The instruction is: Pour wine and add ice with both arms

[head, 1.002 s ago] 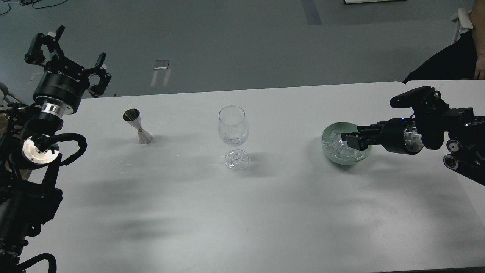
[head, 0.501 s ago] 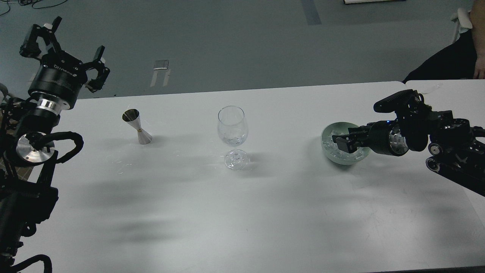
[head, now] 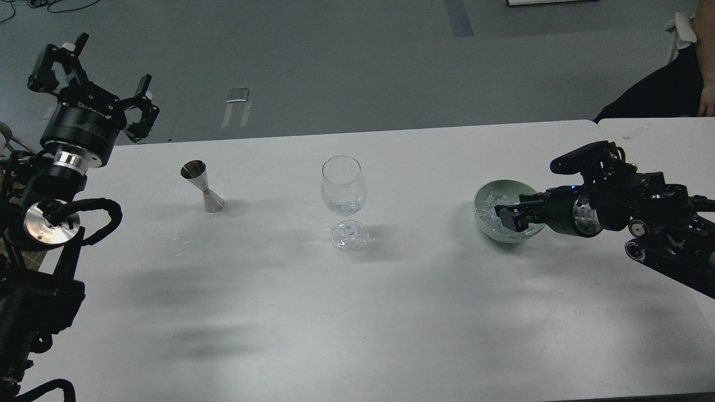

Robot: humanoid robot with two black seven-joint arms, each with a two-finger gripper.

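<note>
In the bowl: ice (head: 491, 207) piled in the pale green bowl (head: 485, 226), right side of the table (head: 357, 312).
Right gripper (head: 505, 216): reaching into that bowl among the cubes; grip unclear.
Wine glass (head: 343, 192): mid-table, upright.
Jigger (head: 202, 186): left of the glass.
Left gripper (head: 89, 75): raised far left, fingers spread, empty.

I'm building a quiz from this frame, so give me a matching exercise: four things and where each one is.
Things:
1. jigger
2. wine glass
3. bowl
4. left gripper

Places:
A. raised beyond the table's far left corner
B. mid-table
C. under the right gripper, holding the ice
D. left of the glass

Pairs: 1-D, 2-B, 3-C, 4-A
</note>
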